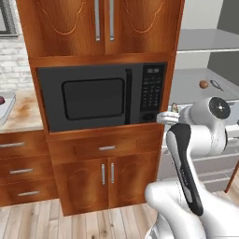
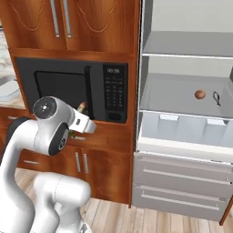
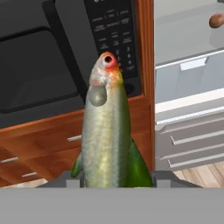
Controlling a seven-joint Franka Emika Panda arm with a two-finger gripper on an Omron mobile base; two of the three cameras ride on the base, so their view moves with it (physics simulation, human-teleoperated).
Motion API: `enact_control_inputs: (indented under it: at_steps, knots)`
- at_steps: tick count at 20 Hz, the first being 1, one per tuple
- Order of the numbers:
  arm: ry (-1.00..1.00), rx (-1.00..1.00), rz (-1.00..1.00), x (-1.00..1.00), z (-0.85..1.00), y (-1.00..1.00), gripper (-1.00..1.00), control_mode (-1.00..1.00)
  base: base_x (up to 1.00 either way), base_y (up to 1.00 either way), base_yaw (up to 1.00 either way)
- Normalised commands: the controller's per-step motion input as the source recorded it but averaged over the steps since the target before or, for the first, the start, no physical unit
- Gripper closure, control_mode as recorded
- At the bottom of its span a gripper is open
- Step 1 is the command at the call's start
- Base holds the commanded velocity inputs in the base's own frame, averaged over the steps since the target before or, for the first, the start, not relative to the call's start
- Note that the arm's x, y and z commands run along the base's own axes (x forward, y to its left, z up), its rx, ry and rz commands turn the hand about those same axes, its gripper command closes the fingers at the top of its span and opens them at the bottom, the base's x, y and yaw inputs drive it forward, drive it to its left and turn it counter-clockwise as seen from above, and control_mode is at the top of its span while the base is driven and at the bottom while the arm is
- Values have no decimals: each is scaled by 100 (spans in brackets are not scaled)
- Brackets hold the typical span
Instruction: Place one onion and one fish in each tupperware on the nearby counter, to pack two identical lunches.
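Green-yellow fish (image 3: 107, 127) pinched upright between gripper (image 3: 111, 178) fingers, carried in front of microwave (image 1: 100, 95). Orange-brown onion (image 2: 200, 94) and dark fish (image 2: 216, 98) waiting on open fridge shelf (image 2: 182, 98). Tray (image 1: 5, 109) far left on counter (image 1: 23, 114). Risk: slim fish slipping out mid-swing, or clipping the cabinet.

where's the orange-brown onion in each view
Left base view: orange-brown onion at right, on the fridge shelf.
Right base view: at right, same shelf, beside the dark grey fish.
Hand view: top right corner.
Shared landmark: microwave keypad, left of the onion everywhere.
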Motion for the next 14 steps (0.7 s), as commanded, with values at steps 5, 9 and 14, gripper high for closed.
enact_control_inputs:
  at_steps: [5,9,14]
  knots:
    - [0,0,0,0,0,0,100,100,0,100,2]
    - [0,0,0,0,0,0,100,100,0,100,21]
    - [0,0,0,0,0,0,100,100,0,100,44]
